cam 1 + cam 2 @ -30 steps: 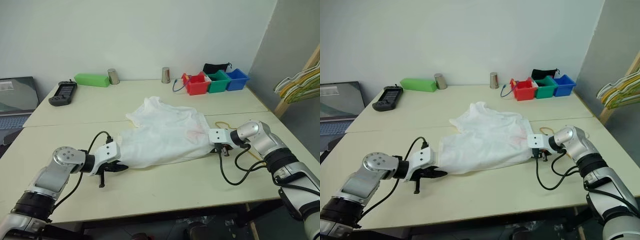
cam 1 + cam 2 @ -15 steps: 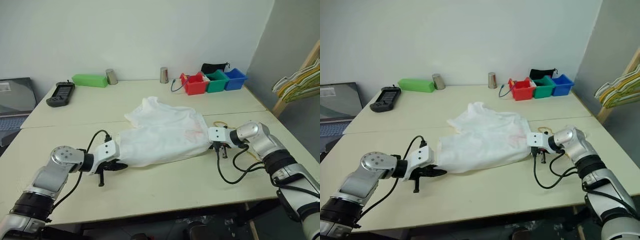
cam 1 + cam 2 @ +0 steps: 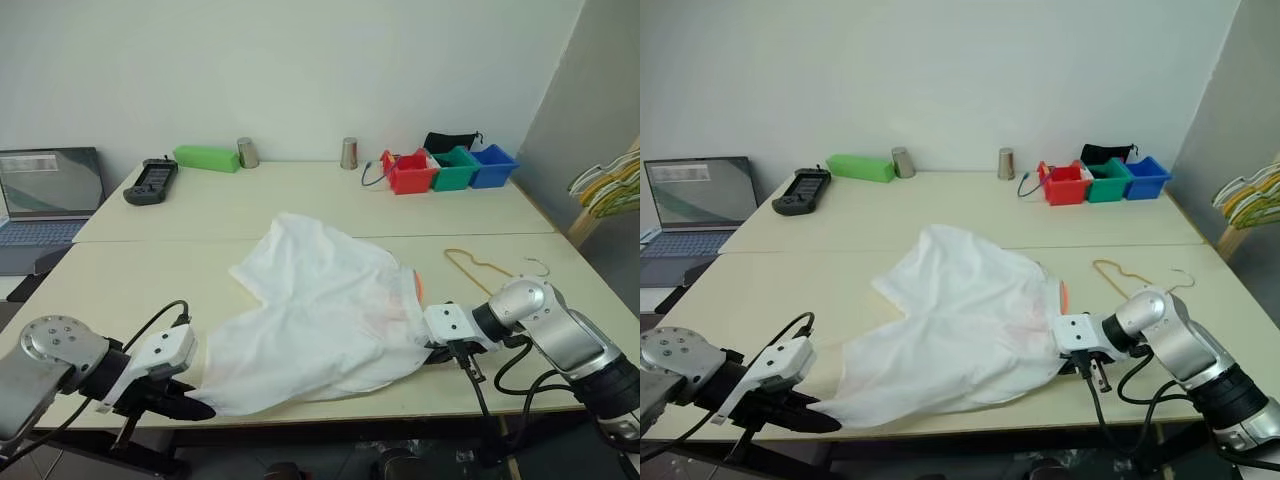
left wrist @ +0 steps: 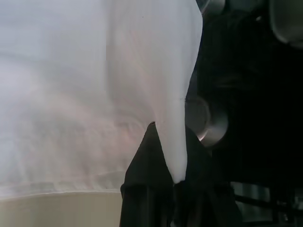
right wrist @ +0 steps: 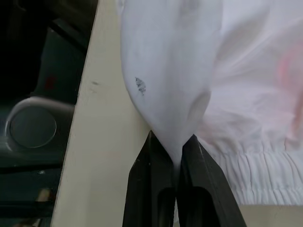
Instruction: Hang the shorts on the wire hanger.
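shorts (image 3: 320, 315): dragged nearer the table's (image 3: 150, 285) front edge
grippers: left (image 3: 190, 408), right (image 3: 432, 352) both pinching its corners
hanger (image 3: 480, 266): uncovered

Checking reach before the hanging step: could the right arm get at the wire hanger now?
Probably not yet: the wire hanger lies uncovered near the right end effector, but that is shut on the shorts.

At the table's (image 3: 300, 205) far edge, toward twelve o'clock, we see two metal cups (image 3: 247, 152), a green block (image 3: 207, 158) and a black controller (image 3: 151, 181). Red, green and blue bins (image 3: 455, 168) sit at one o'clock, a laptop (image 3: 45, 195) at ten.
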